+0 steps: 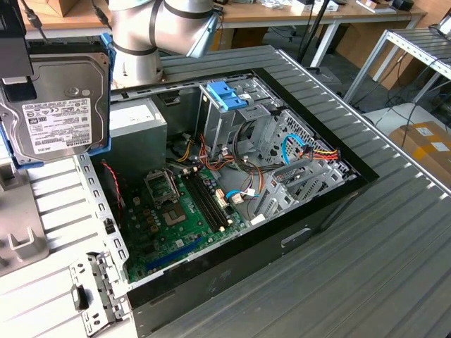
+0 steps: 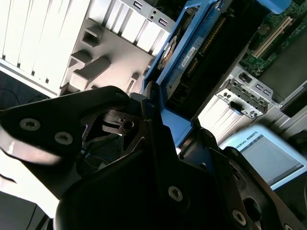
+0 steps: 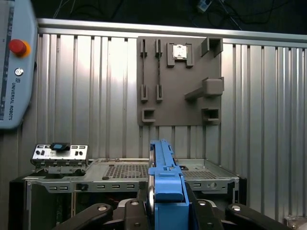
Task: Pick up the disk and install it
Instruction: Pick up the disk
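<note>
The disk (image 1: pixel 60 105) is held in the air, upright on its edge, off the computer case (image 1: pixel 232 190) toward the exterior view's left, with its label face turned to that camera. In the first wrist view the claw (image 3: pixel 165 213) holds the disk edge-on. The dark fingers (image 3: pixel 134 215) press on both sides of the blue frame, pinching it. The arm (image 1: pixel 158 35) rises at the far side of the case. The blue bracket (image 1: pixel 227 95) sits atop the drive cage (image 1: pixel 215 130) inside the case, well apart from the disk.

disk (image 1: pixel 60 98) clear of open case (image 1: pixel 232 274), cables (image 1: pixel 317 151) crowd drive cage (image 1: pixel 246 130)
</note>
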Tool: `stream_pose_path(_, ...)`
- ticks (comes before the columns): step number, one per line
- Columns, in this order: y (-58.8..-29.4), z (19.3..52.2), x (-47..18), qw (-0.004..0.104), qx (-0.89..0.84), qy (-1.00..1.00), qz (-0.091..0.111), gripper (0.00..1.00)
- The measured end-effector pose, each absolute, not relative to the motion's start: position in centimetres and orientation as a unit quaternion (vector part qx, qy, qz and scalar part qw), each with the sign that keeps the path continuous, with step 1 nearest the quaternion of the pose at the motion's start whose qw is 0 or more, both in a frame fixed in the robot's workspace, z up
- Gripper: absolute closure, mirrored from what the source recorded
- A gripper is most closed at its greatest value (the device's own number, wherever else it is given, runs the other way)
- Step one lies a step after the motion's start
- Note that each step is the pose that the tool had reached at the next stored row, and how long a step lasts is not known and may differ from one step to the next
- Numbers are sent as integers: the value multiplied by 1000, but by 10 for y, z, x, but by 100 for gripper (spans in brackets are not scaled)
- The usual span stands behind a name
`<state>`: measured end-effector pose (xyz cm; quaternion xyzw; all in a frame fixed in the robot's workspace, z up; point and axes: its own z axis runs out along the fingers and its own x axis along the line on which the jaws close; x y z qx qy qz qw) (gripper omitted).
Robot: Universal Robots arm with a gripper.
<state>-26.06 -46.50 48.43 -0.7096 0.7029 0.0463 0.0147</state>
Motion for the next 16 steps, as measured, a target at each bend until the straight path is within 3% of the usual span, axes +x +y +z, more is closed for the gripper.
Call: stream_pose_path(16,-474,484,-258,15,-710,703,46,63)
